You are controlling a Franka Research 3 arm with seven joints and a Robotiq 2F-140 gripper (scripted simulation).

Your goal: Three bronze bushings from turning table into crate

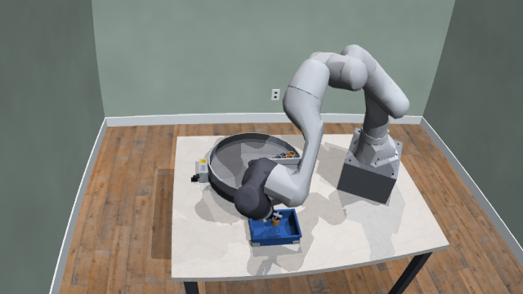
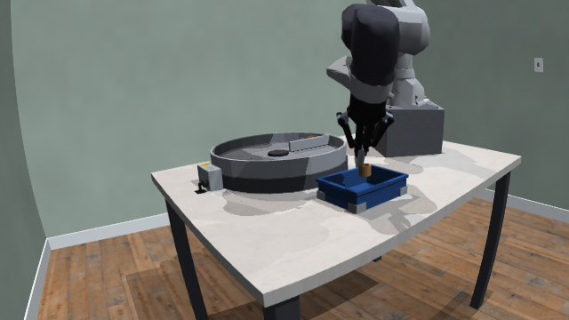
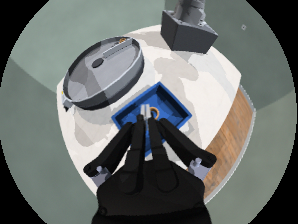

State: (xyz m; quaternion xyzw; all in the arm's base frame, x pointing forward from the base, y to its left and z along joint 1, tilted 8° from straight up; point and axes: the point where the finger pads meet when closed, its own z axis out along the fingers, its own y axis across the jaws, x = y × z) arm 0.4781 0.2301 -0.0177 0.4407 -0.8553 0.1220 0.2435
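Over the blue rectangular plastic crate [image 1: 295, 235] you see the black two-finger end effector [image 2: 361, 156] nearly fully closed, pinching the thin wall of a short bronze cylindrical bushing [image 2: 365, 170] that hangs at crate rim height, not yet released. No other bushing shows inside the crate, so you can judge this as likely the first of three. On the grey round turning table [image 1: 229, 143], a small cluster of bushings [image 1: 286, 154], bronze and darker ones, sits by the divider bar. Both rest on the white marbled surface [image 1: 368, 237]. Left for you: drop, two more picks.
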